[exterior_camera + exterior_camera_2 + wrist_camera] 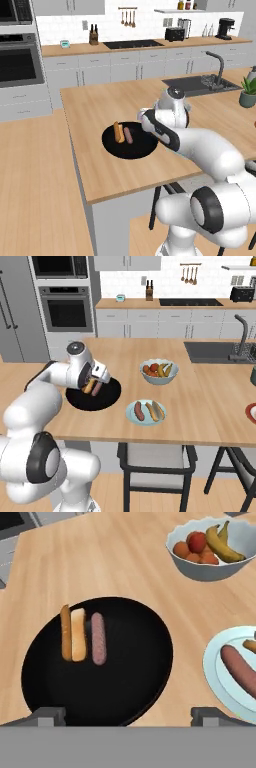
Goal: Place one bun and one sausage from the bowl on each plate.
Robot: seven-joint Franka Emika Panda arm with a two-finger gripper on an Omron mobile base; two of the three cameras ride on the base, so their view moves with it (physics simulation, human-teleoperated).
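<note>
Right base view gives us the wooden bench (200, 406) as the biggest thing, an island top carrying everything else. On it we see the black bowl (107, 398), wide and flat, lying near the bench's left end under the robot's hand. To its right, farther back, stands a white fruit bowl (159, 378) with a banana and round fruit, and nearer the front edge sits the pale blue plate (132, 416), just beside the black bowl but apart from it. At the far right edge we catch a sliver of the red-rimmed plate (251, 412), well apart from the others.

In the hand view we find a bun (73, 635) and a sausage (98, 638) lying side by side in the left part of the black bowl, the two close but not quite touching. On the blue plate we see another sausage (239, 669) beside a second bun (156, 410).

The tool (127, 714) hovers above the black bowl's near rim, its fingers spread wide apart, holding nothing.
</note>
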